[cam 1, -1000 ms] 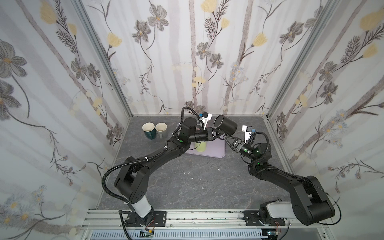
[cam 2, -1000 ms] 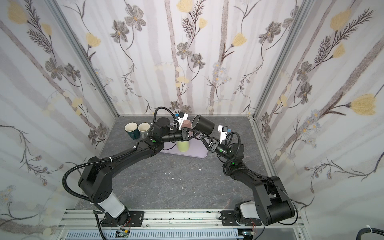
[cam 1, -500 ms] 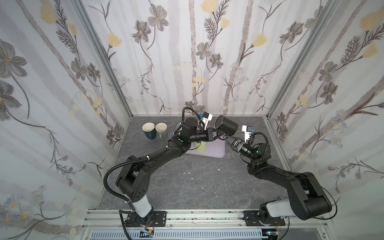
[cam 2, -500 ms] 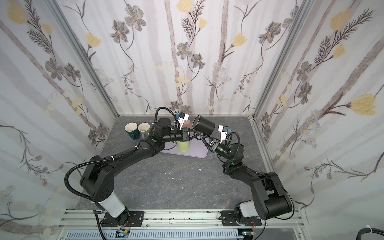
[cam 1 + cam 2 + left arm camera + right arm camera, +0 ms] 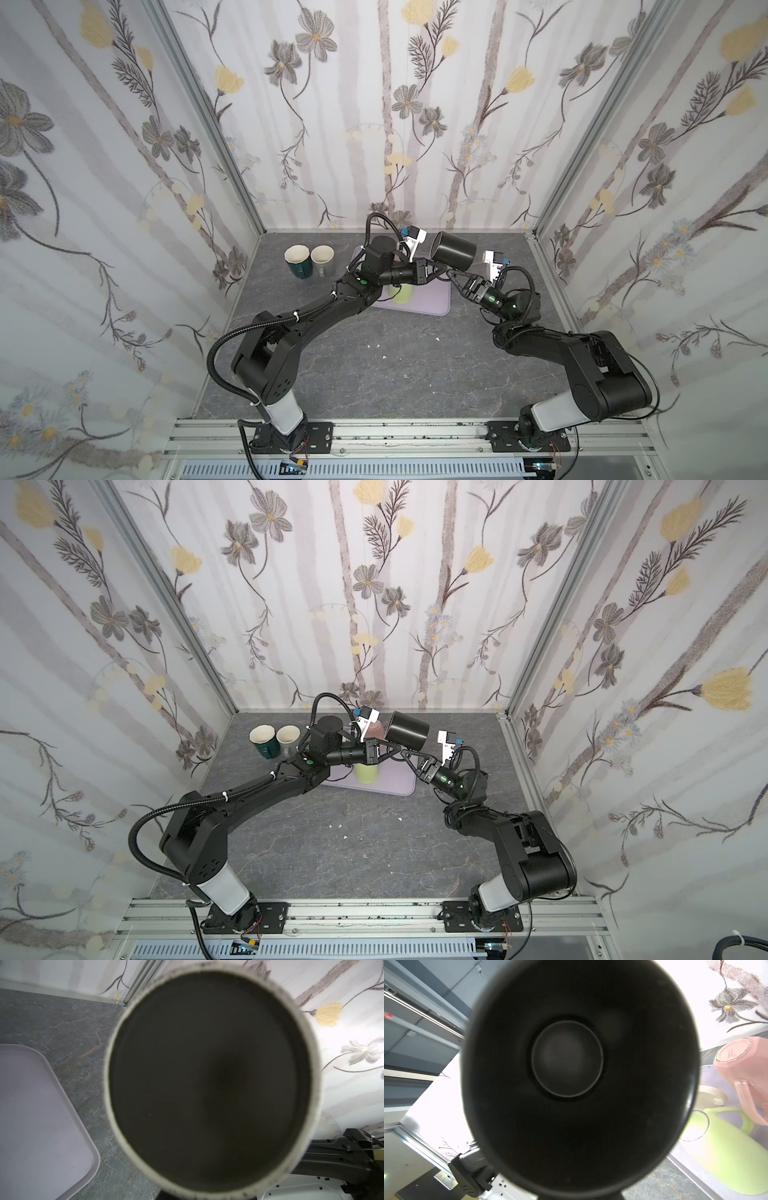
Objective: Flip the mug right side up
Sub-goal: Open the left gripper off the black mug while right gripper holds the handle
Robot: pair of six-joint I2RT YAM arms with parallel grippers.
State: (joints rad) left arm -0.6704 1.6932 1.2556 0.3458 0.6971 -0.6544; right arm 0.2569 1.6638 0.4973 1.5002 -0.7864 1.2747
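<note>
**Position.** The black mug (image 5: 455, 251) is off the surface, in the air over the far corner of the lilac tray (image 5: 432, 305) on the right arm's side.

**Axis.** Its long axis runs roughly level, so it is neither inverted nor upright. The left wrist view is filled by the base and its pale foot ring (image 5: 207, 1076). The right wrist view looks straight into the mouth (image 5: 571, 1084). The base therefore points toward the left arm and the mouth toward the right arm.

**Hands.** Both meet tip to tip under the mug, above the tray.
- The left hand (image 5: 436, 268) is narrow. I judge it clamped on the handle, which is hidden.
- The right hand (image 5: 453, 275) is closed tight against the underside. The contact point is hidden, but I judge it a pinch on the mug.

**Judgement.** The coming move is a quarter turn that lifts the mouth end. The right hand is the nearer one to carry it. If both hands stay clamped, the turn may bind.
</note>
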